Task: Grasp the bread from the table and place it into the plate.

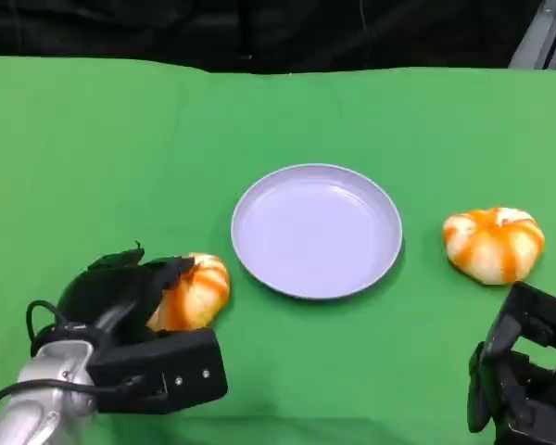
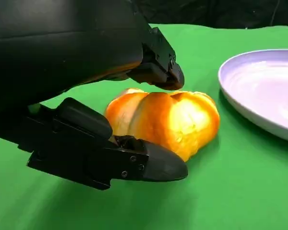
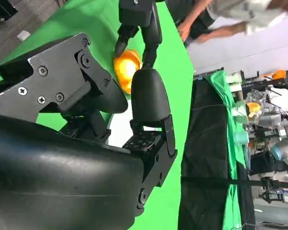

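Bread (image 1: 196, 292) lies long axis toward plate (image 1: 316, 230), left hand (image 1: 120, 297) open around it.

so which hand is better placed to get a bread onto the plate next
Left, probably. The left hand already has its fingers around the bread beside the plate. The right hand sits closed, short of the other bread, holding nothing.

Green cloth (image 1: 93, 148) on table; person (image 3: 216, 21) beside; 2nd robot arm (image 3: 283, 143) bkgd.
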You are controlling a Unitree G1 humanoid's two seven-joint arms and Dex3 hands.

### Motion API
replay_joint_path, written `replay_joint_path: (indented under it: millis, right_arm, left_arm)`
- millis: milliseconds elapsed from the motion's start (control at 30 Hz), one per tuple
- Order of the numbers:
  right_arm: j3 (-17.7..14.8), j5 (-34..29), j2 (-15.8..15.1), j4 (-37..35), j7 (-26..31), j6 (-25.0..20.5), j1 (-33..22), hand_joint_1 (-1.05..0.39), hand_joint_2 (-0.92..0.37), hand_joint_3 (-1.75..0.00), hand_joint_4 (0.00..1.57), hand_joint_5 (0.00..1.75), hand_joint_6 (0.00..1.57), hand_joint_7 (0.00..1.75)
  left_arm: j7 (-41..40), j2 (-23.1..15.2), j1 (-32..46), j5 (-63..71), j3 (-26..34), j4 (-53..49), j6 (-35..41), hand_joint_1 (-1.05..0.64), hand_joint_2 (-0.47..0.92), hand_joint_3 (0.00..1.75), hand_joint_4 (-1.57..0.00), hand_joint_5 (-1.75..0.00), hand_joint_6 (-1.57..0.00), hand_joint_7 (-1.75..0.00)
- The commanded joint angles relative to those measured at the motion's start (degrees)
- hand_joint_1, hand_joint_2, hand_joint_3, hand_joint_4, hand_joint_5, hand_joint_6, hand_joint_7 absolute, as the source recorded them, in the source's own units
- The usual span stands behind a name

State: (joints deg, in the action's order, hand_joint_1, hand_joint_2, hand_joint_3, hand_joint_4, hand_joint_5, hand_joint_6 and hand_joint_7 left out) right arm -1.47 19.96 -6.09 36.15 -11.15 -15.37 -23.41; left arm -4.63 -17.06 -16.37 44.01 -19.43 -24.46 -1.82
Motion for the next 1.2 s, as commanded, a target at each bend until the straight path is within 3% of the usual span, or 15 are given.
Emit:
replay_joint_path:
  millis: [33, 533, 667, 1200]
  right_arm:
    - [-0.1, 0.4, 0.1, 1.1, 0.3, 0.0, -0.5, -0.03, -0.59, -1.26, 0.97, 1.75, 0.68, 1.75]
    - [0.0, 0.4, 0.1, 1.3, 0.5, 0.0, -0.6, -0.03, -0.59, -1.25, 0.97, 1.75, 0.68, 1.75]
    - [-0.4, 1.5, 0.1, 1.0, -0.1, 0.0, -0.6, -0.04, -0.60, -1.25, 0.96, 1.75, 0.68, 1.75]
    - [-0.7, 2.3, -0.5, 1.3, -0.5, 0.1, -0.9, -0.04, -0.60, -1.24, 0.96, 1.75, 0.67, 1.75]
  left_arm:
    - [-1.9, -0.3, -1.0, -0.9, -0.5, -2.1, -0.5, -0.83, 0.92, 0.37, -0.20, -0.04, -0.43, 0.00]
    - [-3.0, -0.5, -1.4, -1.7, -1.1, -3.3, -1.0, -0.82, 0.92, 0.38, -0.21, -0.03, -0.44, 0.00]
    - [-3.7, 1.5, -2.6, -2.7, -1.0, -7.1, 0.1, -0.78, 0.92, 0.39, -0.23, -0.03, -0.45, -0.01]
    - [-5.3, 2.3, -4.1, -4.0, -2.0, -10.7, -0.2, -0.76, 0.92, 0.40, -0.26, -0.03, -0.46, -0.01]
